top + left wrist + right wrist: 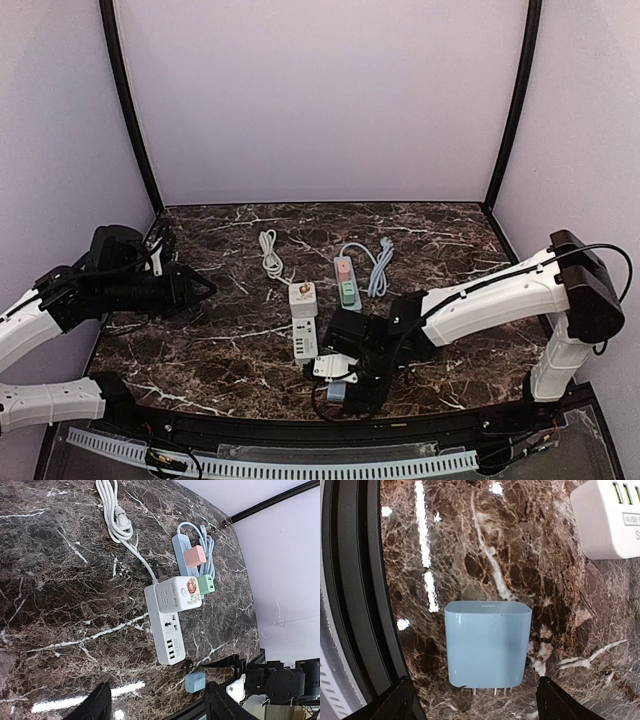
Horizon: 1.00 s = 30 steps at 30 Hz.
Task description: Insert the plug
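Note:
A light blue plug (487, 642) lies flat on the marble table near its front edge, prongs pointing toward my right wrist. It also shows in the top view (340, 391) and the left wrist view (195, 682). My right gripper (476, 705) is open just over it, one finger on each side, not touching. The white power strip (303, 335) lies just beyond, with a free socket (173, 626) and a white cube adapter (182, 593) plugged in. My left gripper (200, 288) is open and empty above the table's left side.
A blue-grey power strip (346, 280) with a pink plug (194, 556) and a green plug (205, 584) lies behind the white one. Coiled white cable (269, 254) and grey cable (380, 265) lie further back. The black front rail (350, 600) runs beside the blue plug.

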Each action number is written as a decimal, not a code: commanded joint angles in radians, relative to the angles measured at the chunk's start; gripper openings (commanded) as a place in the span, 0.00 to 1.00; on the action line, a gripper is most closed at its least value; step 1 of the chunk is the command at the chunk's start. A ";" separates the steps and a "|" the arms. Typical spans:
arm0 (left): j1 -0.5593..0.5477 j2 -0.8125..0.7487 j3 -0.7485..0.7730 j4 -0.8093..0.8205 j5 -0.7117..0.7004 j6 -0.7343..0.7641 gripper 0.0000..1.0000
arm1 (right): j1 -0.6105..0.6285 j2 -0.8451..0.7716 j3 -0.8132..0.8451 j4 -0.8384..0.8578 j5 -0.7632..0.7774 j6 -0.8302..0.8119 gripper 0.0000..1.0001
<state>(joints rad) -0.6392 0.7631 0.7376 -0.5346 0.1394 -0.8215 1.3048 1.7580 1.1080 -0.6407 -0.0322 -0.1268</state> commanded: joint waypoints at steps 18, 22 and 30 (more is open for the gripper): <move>-0.005 -0.040 -0.015 -0.076 -0.029 0.003 0.63 | 0.010 -0.179 -0.363 0.549 -0.012 -0.153 0.82; -0.005 -0.030 -0.010 -0.072 -0.029 0.008 0.63 | 0.009 -0.158 -0.383 0.634 -0.001 -0.107 0.81; -0.005 -0.003 0.003 -0.069 -0.012 0.020 0.63 | 0.010 -0.084 -0.382 0.718 -0.025 -0.056 0.69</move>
<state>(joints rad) -0.6399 0.7536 0.7376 -0.5781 0.1226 -0.8192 1.3075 1.6405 0.7345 -0.0017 -0.0498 -0.2226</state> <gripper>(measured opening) 0.633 0.709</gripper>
